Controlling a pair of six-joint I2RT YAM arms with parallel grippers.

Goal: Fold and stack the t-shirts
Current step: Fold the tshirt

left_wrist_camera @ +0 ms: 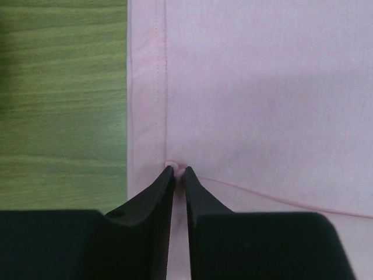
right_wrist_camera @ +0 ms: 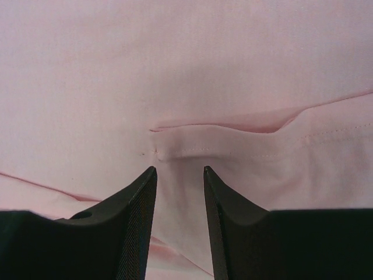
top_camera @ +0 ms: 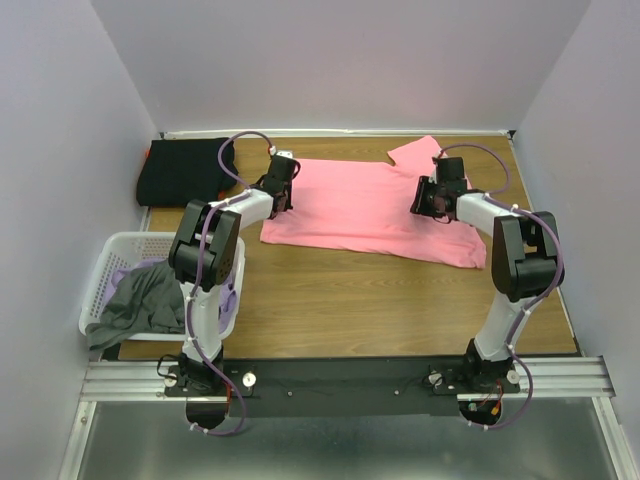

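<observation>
A bright pink t-shirt (top_camera: 370,205) lies spread flat at the back middle of the table. My left gripper (top_camera: 283,200) is at its left edge. In the left wrist view its fingertips (left_wrist_camera: 179,170) are shut on a small pinch of pink cloth (left_wrist_camera: 262,87) beside the hem seam. My right gripper (top_camera: 428,198) is over the shirt's right part. In the right wrist view it (right_wrist_camera: 180,169) is open, jaws apart just above the pink cloth (right_wrist_camera: 175,70) near a sleeve seam. A black t-shirt (top_camera: 185,170) lies folded at the back left.
A white lattice basket (top_camera: 112,250) stands at the left near edge, holding a grey tee (top_camera: 140,305) and lavender cloth (top_camera: 125,270). Walls enclose the table on three sides. Bare wood (top_camera: 380,300) lies in front of the pink shirt.
</observation>
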